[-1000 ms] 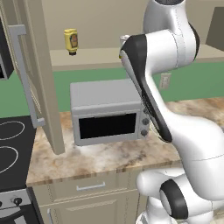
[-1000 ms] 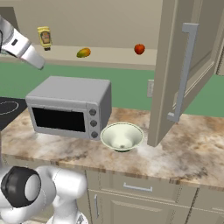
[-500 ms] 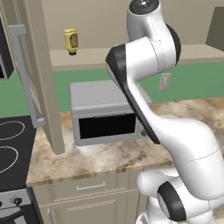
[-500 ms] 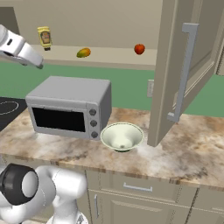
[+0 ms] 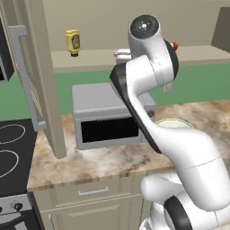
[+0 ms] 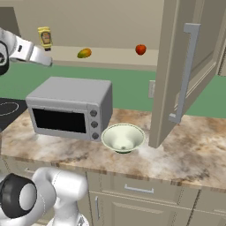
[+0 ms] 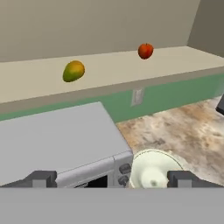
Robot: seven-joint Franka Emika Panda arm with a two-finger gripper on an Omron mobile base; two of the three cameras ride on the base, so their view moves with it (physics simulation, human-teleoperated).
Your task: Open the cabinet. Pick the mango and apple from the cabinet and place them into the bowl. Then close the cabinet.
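Observation:
The cabinet stands with both doors swung wide, the left door (image 5: pixel 38 76) and the right door (image 6: pixel 176 75). On its shelf (image 6: pixel 114 58) lie the mango (image 6: pixel 84 53) and, further right, the apple (image 6: pixel 140 49). The hand view looks at the mango (image 7: pixel 73 71) and the apple (image 7: pixel 145 50) from a distance. My gripper (image 7: pixel 112 178) is open and empty, its fingertips (image 7: pixel 41 178) far apart. It hovers above the microwave, short of the shelf. The cream bowl (image 6: pixel 123 137) sits on the counter right of the microwave, also in the hand view as the bowl (image 7: pixel 153 169).
A grey microwave (image 6: pixel 70 108) stands on the marble counter (image 6: pixel 190 150) under the shelf. A yellow squeeze bottle (image 5: pixel 72 42) is at the shelf's left end. A stove top (image 5: pixel 11 152) lies at the far left. My arm hides the middle of the shelf in the left base view.
My arm has swung and come down lower, and my hand has come in over the microwave nearer the shelf. The fruits, bowl and doors have not moved.

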